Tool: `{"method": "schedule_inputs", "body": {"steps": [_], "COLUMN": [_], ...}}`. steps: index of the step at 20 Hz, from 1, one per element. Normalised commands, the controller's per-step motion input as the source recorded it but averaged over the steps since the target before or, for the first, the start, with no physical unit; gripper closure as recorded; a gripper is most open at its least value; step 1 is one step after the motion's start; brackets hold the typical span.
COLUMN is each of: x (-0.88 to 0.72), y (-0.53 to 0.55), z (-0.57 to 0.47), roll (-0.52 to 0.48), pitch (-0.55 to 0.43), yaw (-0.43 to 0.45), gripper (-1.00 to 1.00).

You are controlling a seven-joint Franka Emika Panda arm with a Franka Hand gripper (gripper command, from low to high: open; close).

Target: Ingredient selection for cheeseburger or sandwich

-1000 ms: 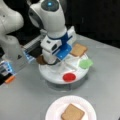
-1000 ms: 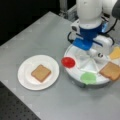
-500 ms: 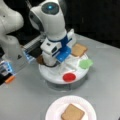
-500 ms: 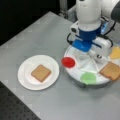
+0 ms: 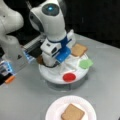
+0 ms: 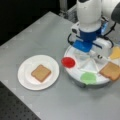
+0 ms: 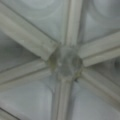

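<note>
Wrist view showed only the round white tray's hub (image 7: 65,63) and its radiating ribs, no food. Both front views showed the gripper (image 5: 53,63) low over that tray (image 6: 75,72), its fingers hidden, so I could not tell their state. One bread square (image 6: 41,73) lay on the paper plate (image 6: 25,82); another (image 5: 79,50) sat in the tray. Only one front view showed the cheese square (image 6: 116,53).

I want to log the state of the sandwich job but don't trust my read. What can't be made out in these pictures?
- Gripper: hidden in both front views behind the arm's white and blue wrist housing; absent from the wrist view, which shows only the white divided tray's hub.
- Dark brown round patty: mostly covered by the arm.
- Yellow cheese square: cut off by a front view's right edge.
</note>
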Motion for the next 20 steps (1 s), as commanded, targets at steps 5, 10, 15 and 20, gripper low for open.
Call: {"method": "schedule_inputs", "body": {"steps": [5, 10, 15, 20], "x": [-0.20, -0.18, -0.04, 0.12], "y": [0.09, 0.07, 0.09, 0.17], "z": [-0.11, -0.11, -0.16, -0.11], "roll": [-0.102, -0.123, -0.205, -0.187], "pitch": [-0.083, -0.075, -0.060, -0.022], "yaw": [0.044, 0.021, -0.073, -0.108], "gripper": [-1.00, -1.00, -1.00, -1.00]}}
